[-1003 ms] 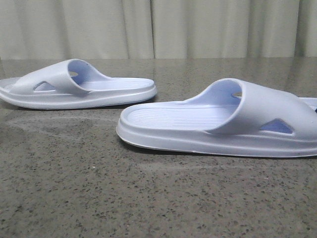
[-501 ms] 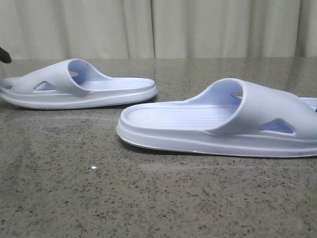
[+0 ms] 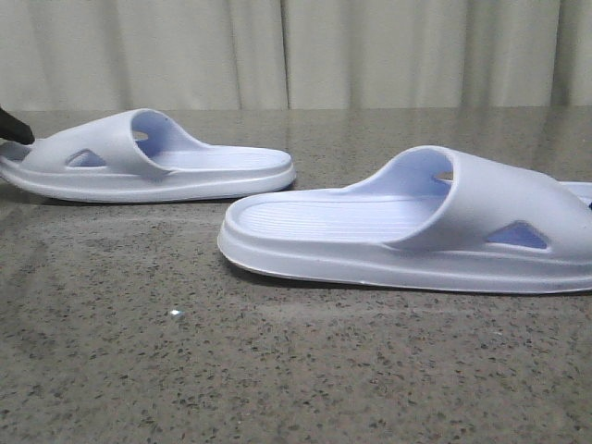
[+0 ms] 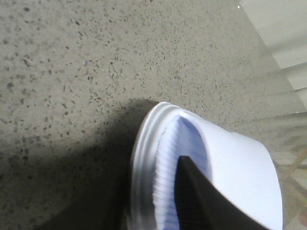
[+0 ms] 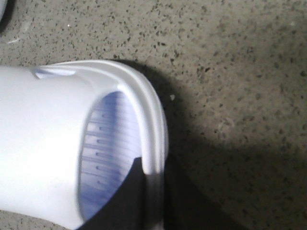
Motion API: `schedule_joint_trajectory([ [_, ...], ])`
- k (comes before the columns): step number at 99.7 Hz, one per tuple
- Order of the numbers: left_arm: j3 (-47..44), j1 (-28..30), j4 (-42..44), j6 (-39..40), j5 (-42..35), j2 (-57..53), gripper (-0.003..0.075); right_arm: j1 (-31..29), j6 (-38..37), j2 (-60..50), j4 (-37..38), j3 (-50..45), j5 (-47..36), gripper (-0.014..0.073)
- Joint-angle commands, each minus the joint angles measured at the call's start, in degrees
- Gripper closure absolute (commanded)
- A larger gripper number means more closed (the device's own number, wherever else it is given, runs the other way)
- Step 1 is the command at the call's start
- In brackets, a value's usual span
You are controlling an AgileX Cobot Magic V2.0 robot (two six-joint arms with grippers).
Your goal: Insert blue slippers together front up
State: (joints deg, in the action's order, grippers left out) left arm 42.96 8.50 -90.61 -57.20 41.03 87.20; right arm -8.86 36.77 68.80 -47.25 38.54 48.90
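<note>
Two pale blue slippers lie upright on the speckled table. The left slipper (image 3: 148,162) is further back, with its toe end at the left edge. My left gripper (image 4: 153,187) is at that toe end (image 4: 158,143). One dark finger (image 4: 196,196) is over the ridged footbed, and its tip also shows in the front view (image 3: 14,125). The other finger is lost in shadow outside the rim, and the jaws look open. The right slipper (image 3: 416,227) is nearer. My right gripper (image 5: 153,182) is shut on its end rim (image 5: 151,120), with one finger (image 5: 127,196) inside on the footbed.
The grey speckled table (image 3: 277,370) runs to a pale curtain (image 3: 296,51) behind. The heel end of the left slipper lies close to the heel end of the right one near the middle of the front view.
My left gripper's finger has come into view at the far left and moved down to the left slipper's toe end. That slipper has shifted slightly right. The right slipper has not moved.
</note>
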Motion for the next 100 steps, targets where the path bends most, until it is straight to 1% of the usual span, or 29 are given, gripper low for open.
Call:
schedule_joint_trajectory([
  [1,1.6,0.2,-2.9,-1.2,2.8,-1.5,0.0701,-0.2,1.1,-0.7,-0.9,1.5,-1.9,0.0693],
  [36,1.6,0.9,-2.9,-2.4,4.0,-2.1,0.0705,-0.2,1.1,-0.7,-0.9,1.5,-1.9,0.0693],
  [49,1.6,3.2,-2.9,-2.9,6.3,-4.0,0.0705,-0.2,1.1,-0.7,-1.2,1.7,-2.2,0.0693],
  [62,1.6,6.1,-2.2,-2.9,9.0,-7.1,0.0705,-0.2,1.1,-0.7,-3.3,1.8,-2.8,0.0693],
  [81,1.6,10.2,-1.1,-2.5,13.8,-11.1,0.0705,-0.2,1.1,-0.7,-6.1,5.7,-2.5,0.0693],
  [89,1.6,11.6,-0.8,-2.5,14.6,-12.0,0.0705,-0.2,1.1,-0.7,-8.1,8.2,-1.9,0.0693],
  [100,1.6,13.4,0.9,-2.1,14.9,-12.4,0.0705,-0.3,1.1,-0.7,-8.5,12.3,-1.1,0.0693],
])
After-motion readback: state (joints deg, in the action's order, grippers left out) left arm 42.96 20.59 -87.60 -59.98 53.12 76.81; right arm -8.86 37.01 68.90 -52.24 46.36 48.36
